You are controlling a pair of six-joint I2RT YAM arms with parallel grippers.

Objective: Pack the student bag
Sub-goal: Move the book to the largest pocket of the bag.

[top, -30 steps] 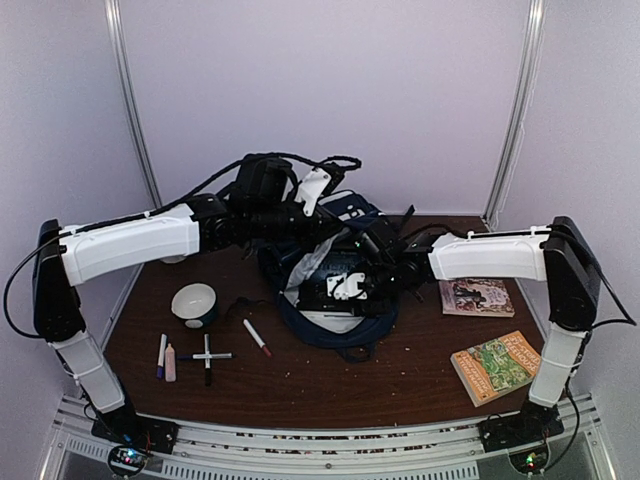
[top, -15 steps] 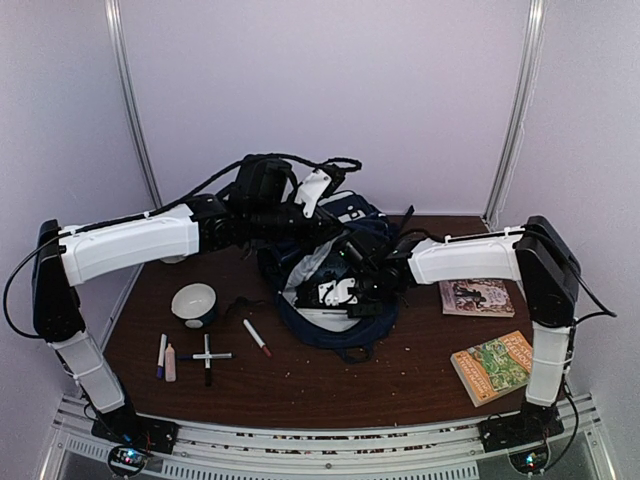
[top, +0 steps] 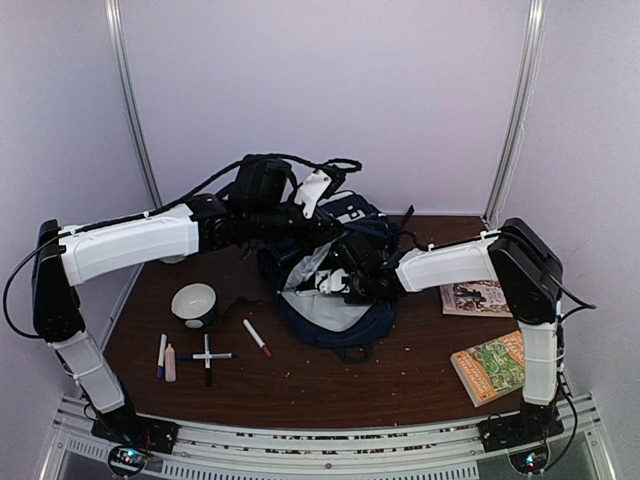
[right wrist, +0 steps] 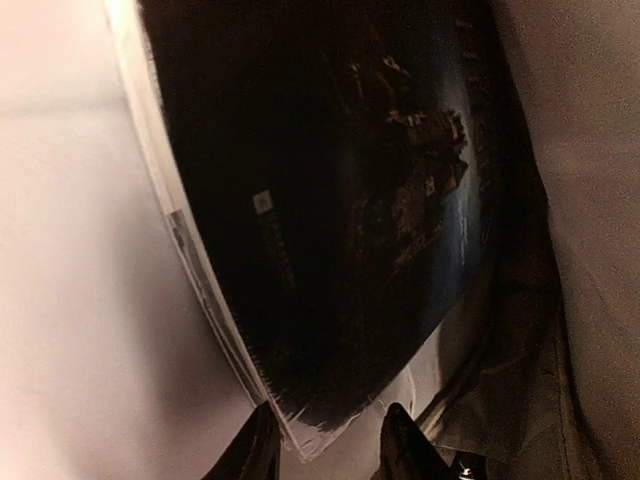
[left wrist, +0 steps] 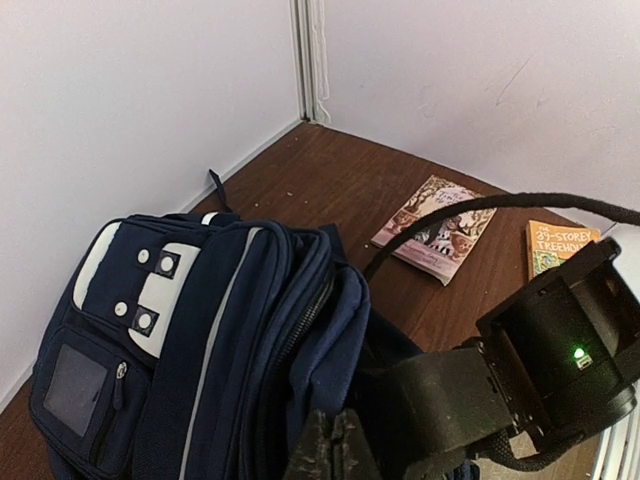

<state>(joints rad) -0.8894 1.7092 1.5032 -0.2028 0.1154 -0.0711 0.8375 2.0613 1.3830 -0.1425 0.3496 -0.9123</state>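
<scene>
Left jaws pressed together, no gap. Left gripper (left wrist: 331,430) sits at the upper rim of the bag (left wrist: 200,330), tips against the navy fabric. Cannot tell whether cloth is caught between them.

Right jaws partly spread. Right gripper (right wrist: 325,448) is inside the bag, one fingertip on each side of the lower corner of a dark book (right wrist: 330,220). A gap shows between that corner and the right-hand fingertip; contact on the other side is unclear. The book has a glossy dark cover and a pale edge down its left side, with grey lining (right wrist: 70,300) beside it.

Bag stands mid-table toward the back wall, mouth open to the front, lining showing, both arms meeting over it. Its pocket and white patches show in the left wrist view.

On the table (top: 330,385), left of the bag:
- bowl (top: 195,303), upright, white inside
- red marker (top: 257,337) near the bowl
- crossed pens (top: 207,356)
- pair of markers (top: 161,353) lying side by side

Right of the bag:
- pale paperback (top: 476,297), flat
- green paperback (top: 495,365), flat, apart from the first, nearer the front edge
</scene>
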